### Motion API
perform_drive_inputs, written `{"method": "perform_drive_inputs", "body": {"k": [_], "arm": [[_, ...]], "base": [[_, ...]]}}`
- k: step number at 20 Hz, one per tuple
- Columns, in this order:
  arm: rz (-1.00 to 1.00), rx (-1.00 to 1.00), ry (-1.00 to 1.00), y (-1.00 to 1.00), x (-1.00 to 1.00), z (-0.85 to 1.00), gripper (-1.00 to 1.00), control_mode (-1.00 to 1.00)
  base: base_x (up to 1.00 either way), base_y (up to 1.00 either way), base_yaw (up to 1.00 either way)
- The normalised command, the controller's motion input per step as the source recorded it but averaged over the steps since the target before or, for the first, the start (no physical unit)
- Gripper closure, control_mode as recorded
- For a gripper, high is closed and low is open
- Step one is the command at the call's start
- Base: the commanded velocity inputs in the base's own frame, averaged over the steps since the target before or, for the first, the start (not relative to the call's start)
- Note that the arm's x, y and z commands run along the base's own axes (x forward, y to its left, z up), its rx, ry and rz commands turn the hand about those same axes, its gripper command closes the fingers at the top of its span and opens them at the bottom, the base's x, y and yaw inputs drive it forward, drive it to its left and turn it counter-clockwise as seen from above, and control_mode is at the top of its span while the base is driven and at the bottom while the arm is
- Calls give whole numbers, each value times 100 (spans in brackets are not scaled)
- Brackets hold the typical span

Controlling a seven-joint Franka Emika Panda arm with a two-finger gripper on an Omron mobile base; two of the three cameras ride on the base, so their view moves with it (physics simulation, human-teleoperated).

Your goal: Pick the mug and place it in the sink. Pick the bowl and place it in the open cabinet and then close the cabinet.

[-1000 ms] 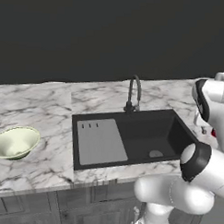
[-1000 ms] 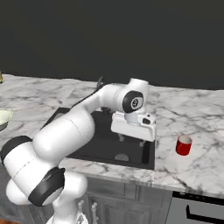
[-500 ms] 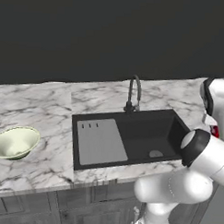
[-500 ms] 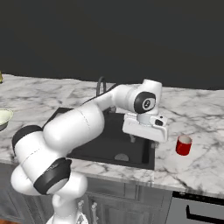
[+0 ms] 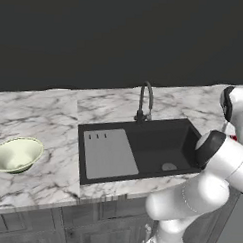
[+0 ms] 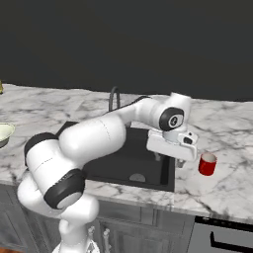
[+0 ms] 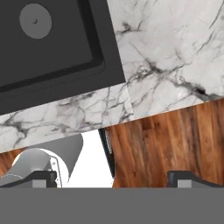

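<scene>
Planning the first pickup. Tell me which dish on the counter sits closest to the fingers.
The small red mug, standing on the marble right of the sink, just beyond the open fingers. The wide pale bowl sits far off on the sink's other side.

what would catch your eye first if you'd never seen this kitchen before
The big white arm reaches across the black sink, its open gripper hanging at the sink's right edge beside a small red mug on the marble counter. Next, the dark curved faucet behind the basin, and the pale bowl sitting alone at the counter's far left.
</scene>
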Motion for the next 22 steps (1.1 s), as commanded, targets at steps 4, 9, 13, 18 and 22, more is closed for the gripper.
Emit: {"method": "perform_drive_inputs", "body": {"k": [4,9,13,18,22], "arm": [[0,0,-8,-14,14,-15,-100,-100],[0,1,-3,-25,6,-8,-100,-100],[0,1,2,-32,5,-12,-100,-100],[0,0,0,-23,16,-20,-100,-100],[0,0,0,-22,19,-17,-100,-100]], "base": [[0,0,0],[0,0,0],[0,0,0],[0,0,0],[0,0,0]]}}
